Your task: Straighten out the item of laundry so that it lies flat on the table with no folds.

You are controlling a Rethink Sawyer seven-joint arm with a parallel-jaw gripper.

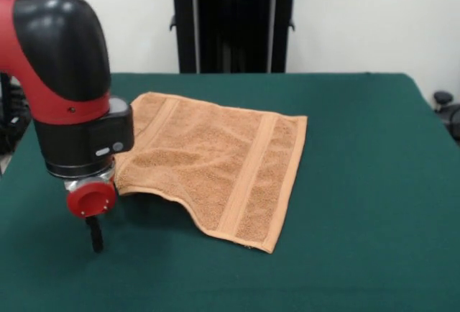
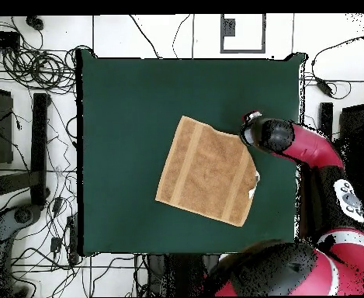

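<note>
- the arm [image 1: 61, 75] is red with glossy black rounded caps over its joints; in the front view one big black dome tops a red shell.
- under that shell sits a black cylindrical wrist section with two small pale oval buttons or marks on its side.
- below it a thin silver ring, then a round red disc with a raised rim.
- the gripper [image 1: 94, 234] shows as a thin dark finger hanging under the disc.
- in the overhead view [image 2: 293, 143] the links read as red tubes with black ends, and a white round marking with dark specks sits on the forearm.
</note>
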